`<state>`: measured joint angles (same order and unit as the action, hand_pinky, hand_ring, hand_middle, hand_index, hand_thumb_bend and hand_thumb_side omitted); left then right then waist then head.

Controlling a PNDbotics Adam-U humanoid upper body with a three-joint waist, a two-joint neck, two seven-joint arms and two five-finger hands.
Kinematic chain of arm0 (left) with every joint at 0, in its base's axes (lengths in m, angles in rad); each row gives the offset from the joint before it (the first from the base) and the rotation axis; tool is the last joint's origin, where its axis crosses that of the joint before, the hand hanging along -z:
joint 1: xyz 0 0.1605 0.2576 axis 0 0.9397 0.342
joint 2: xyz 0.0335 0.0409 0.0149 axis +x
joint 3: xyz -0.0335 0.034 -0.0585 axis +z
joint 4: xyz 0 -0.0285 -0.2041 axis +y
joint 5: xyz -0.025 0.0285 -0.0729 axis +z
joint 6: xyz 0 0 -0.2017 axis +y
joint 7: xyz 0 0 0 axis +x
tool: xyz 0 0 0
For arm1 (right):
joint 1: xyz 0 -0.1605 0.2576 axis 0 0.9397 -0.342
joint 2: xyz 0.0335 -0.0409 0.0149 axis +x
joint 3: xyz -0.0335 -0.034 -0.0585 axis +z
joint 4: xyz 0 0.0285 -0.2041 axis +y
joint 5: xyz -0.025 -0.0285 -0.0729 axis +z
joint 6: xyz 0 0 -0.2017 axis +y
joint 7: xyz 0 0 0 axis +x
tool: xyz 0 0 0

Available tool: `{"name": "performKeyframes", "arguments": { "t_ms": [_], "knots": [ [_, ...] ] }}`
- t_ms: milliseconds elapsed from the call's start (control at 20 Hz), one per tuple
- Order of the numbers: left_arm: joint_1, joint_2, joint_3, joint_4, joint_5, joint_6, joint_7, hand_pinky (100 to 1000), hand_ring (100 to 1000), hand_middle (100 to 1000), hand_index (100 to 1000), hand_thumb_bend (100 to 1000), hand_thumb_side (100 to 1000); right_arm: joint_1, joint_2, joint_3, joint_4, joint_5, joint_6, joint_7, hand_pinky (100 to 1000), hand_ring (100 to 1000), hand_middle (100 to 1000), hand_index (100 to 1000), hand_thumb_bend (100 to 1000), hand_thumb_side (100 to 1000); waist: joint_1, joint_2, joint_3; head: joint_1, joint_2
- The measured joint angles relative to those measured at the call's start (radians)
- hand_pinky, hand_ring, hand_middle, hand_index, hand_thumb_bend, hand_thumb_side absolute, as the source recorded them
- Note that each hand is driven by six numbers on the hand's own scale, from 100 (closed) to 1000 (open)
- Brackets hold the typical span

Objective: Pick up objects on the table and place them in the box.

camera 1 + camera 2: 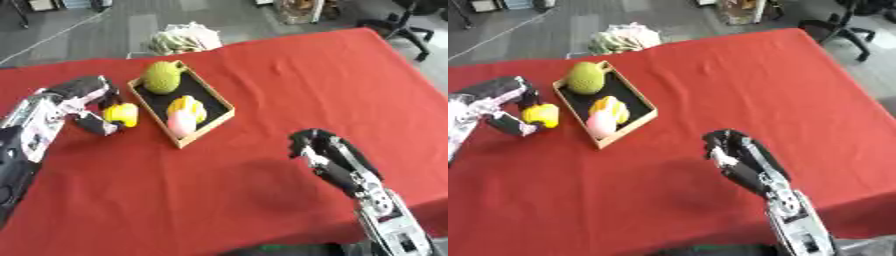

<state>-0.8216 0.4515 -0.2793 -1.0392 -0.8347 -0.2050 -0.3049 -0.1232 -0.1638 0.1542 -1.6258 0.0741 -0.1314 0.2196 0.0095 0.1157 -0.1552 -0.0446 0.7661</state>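
Note:
A wooden box (218,98) with a black floor lies on the red table at upper left. Inside it sit a green bumpy fruit (163,77), a yellow thing (184,106) and a pink thing (182,123). Just left of the box my left hand (91,102) is curled round a small yellow object (122,114), held close above the cloth. My right hand (325,152) hovers over bare cloth at lower right, fingers curled, holding nothing.
The red table (289,80) runs to edges at the far side and the right. A pale bundle (182,38) lies on the floor beyond the far edge. An office chair (407,22) stands at upper right.

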Motion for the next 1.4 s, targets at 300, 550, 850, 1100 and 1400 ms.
{"name": "performKeyframes", "arguments": {
  "t_ms": [300, 550, 850, 1100, 1400],
  "knots": [
    [-0.073, -0.033, -0.007, -0.077, 0.037, 0.029, 0.043, 652, 517, 432, 603, 312, 100, 0.000, 0.000, 0.007, 0.000, 0.000, 0.003, 0.006, 693, 574, 557, 698, 100, 494, 0.000, 0.000, -0.020, 0.013, 0.000],
    [-0.107, -0.122, -0.020, -0.025, -0.030, 0.008, 0.079, 692, 555, 470, 641, 325, 100, -0.013, 0.001, 0.020, 0.000, -0.003, 0.004, 0.017, 694, 574, 557, 698, 100, 505, 0.000, 0.001, -0.045, 0.030, 0.000],
    [-0.112, -0.191, -0.028, 0.041, -0.096, -0.026, 0.120, 725, 604, 524, 686, 360, 100, -0.027, 0.003, 0.028, 0.000, -0.006, 0.006, 0.027, 694, 574, 558, 698, 100, 510, 0.000, 0.004, -0.062, 0.039, 0.000],
    [-0.109, -0.220, -0.042, 0.072, -0.130, -0.052, 0.111, 742, 625, 552, 707, 396, 100, -0.034, 0.009, 0.031, 0.000, -0.006, 0.006, 0.030, 694, 574, 557, 698, 100, 508, 0.000, 0.009, -0.066, 0.041, 0.000],
    [-0.102, -0.236, -0.048, 0.090, -0.171, -0.066, 0.084, 760, 640, 585, 736, 439, 100, -0.035, 0.010, 0.032, 0.000, -0.007, 0.006, 0.034, 694, 574, 557, 698, 100, 506, 0.000, 0.009, -0.071, 0.042, -0.001]
  ]
}}
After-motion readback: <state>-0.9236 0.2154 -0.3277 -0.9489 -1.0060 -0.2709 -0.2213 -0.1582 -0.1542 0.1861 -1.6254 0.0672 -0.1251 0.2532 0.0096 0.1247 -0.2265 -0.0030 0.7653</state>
